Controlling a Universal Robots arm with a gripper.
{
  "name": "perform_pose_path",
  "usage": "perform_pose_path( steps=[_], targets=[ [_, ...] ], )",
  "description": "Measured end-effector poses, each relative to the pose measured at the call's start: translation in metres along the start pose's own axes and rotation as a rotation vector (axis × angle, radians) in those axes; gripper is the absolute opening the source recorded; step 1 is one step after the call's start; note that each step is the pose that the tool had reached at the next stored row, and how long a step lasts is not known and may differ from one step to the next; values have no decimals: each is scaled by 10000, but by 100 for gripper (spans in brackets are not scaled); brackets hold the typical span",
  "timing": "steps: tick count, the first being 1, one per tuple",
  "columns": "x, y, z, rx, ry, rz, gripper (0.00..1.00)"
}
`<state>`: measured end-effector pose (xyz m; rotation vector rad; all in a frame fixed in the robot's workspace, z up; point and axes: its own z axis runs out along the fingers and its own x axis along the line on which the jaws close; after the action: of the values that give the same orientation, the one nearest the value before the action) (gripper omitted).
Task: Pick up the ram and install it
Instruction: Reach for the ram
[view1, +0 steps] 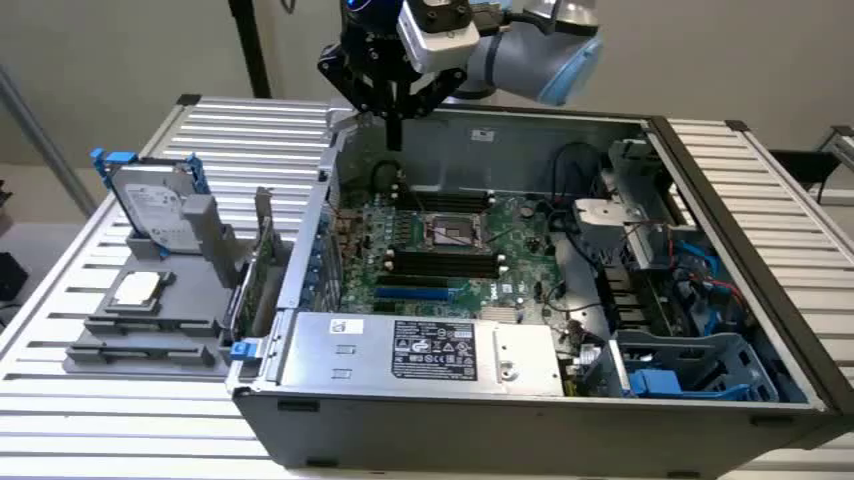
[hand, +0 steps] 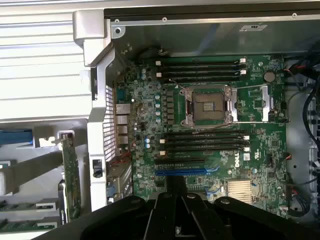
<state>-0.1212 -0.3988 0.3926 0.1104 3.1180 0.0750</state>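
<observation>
Hard drive: one hard drive (view1: 150, 205) stands in a blue frame on the grey holder (view1: 140, 355), far to the exterior view's left of the gripper and below it.
Processor chip: one processor chip (view1: 138, 290) lies flat on the holder, just in front of the drive.
Ram: the ram (hand: 27, 205) sits on edge in the holder outside the case, well apart from the gripper and untouched.
Expansion card: one expansion card (view1: 264, 265) stands upright between the holder and the case wall, nearer the gripper than the ram.
Gripper: the gripper (view1: 395, 138) has its fingers pinched together on nothing and hangs above the motherboard in the open case (view1: 561, 420).
Memory slots: the memory slots (hand: 200, 70) lie below the gripper on the motherboard (hand: 255, 165), in two banks flanking the one processor socket (hand: 209, 105).
Handling: the ram is likely light, thin and stiff, but brittle at its chips and contact edge.
Hold: take it by the two long flat faces near mid-length, keeping off the contact edge.
Count: two green sticks show in the holder. There appear to be four slots in each bank, all seemingly empty.
</observation>
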Motion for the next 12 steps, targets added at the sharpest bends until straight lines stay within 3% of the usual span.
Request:
perform_pose_path(
  steps=[12],
  targets=[
    [0,0,0,0,0,0,11]
  ],
)
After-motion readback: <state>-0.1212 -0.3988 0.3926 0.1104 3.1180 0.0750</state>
